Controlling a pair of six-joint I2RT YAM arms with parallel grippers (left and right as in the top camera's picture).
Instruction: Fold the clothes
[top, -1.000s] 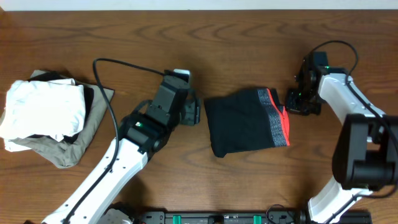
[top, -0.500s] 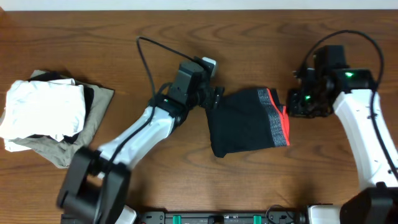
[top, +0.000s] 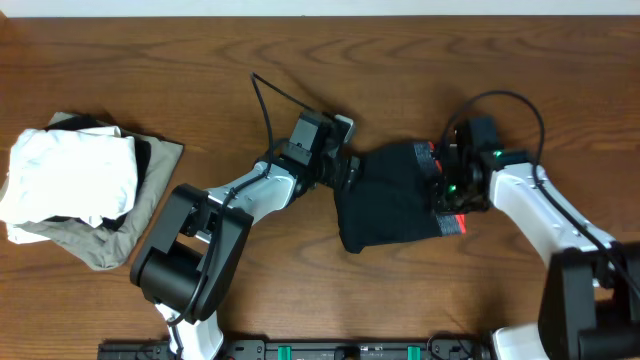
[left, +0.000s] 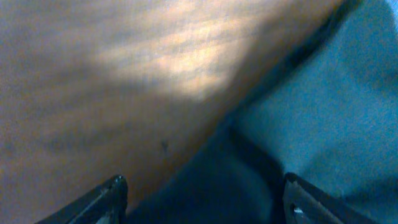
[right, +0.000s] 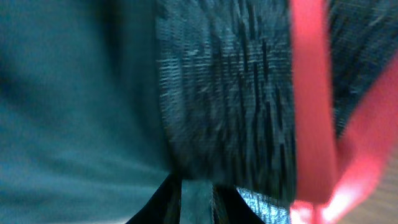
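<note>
Folded leggings (top: 395, 200) are lying centre-right on the table (top: 300, 80), long axis running left–right, coral-trimmed waistband (top: 452, 218) pointing right. At their left edge, left tool (left: 205, 196) is straddling cloth, fingers spread. Over the waistband, right tool (top: 441, 188) is sitting; grip cannot be told.

Overhead, the right gripper (top: 447, 190) sits over the leggings (top: 385, 205), hiding part of the waistband (top: 455, 223) and its own jaws. The left wrist view is a blur of table (left: 93, 81) and dark cloth, with the fingertips (left: 102, 200) of the left gripper (top: 345, 168) cut off at the lower edge. The right wrist view is too close and smeared to tell whether cloth is pinched.
</note>
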